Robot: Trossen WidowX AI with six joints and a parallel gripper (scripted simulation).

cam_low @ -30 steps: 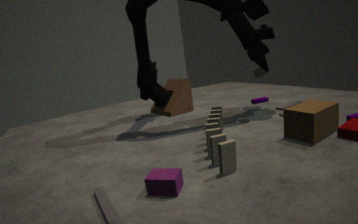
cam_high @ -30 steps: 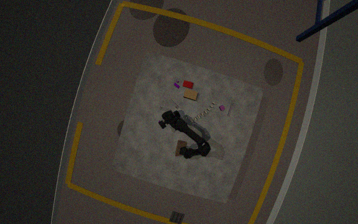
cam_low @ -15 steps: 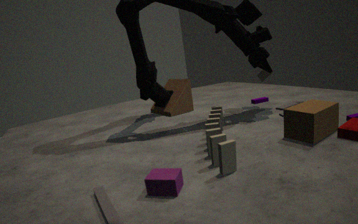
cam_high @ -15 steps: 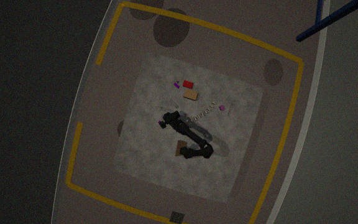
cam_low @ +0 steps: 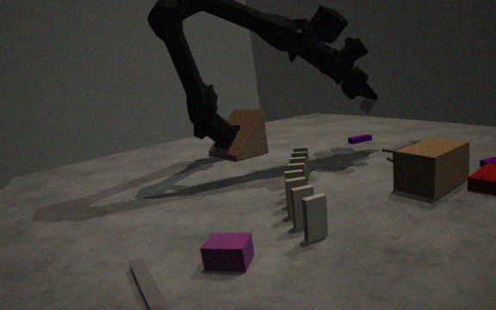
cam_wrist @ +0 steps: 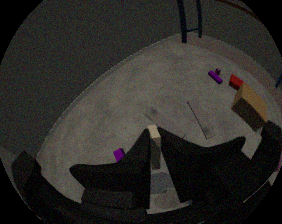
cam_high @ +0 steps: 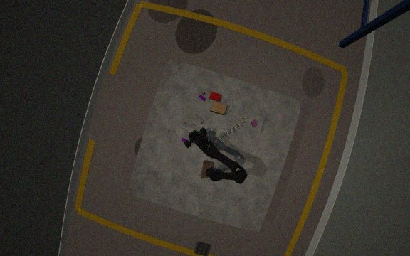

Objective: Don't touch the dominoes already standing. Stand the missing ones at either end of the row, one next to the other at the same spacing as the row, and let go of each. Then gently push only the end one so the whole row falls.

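Note:
My gripper (cam_low: 374, 99) (cam_wrist: 152, 131) is shut on a cream domino (cam_low: 368, 105) (cam_wrist: 155, 147), held in the air, tilted, beyond the row's far end in the exterior view. In the top view the arm's dark end hides most of it. A straight row of several standing cream dominoes runs from the nearest one (cam_low: 316, 219) back toward the arm's shadow. All those visible stand upright; the far ones overlap in the exterior view. The row is not clearly seen in the wrist view.
A wooden block (cam_high: 218, 108) (cam_low: 415, 174) (cam_wrist: 249, 107) and a red block (cam_high: 215, 96) (cam_low: 492, 177) (cam_wrist: 235, 81) lie beside the row. A magenta block (cam_high: 254, 123) (cam_low: 227, 255) lies near its near end. A purple bar (cam_low: 360, 139) (cam_wrist: 119, 155) lies beyond its far end. A brown wedge (cam_low: 251, 135) stands by the arm's base.

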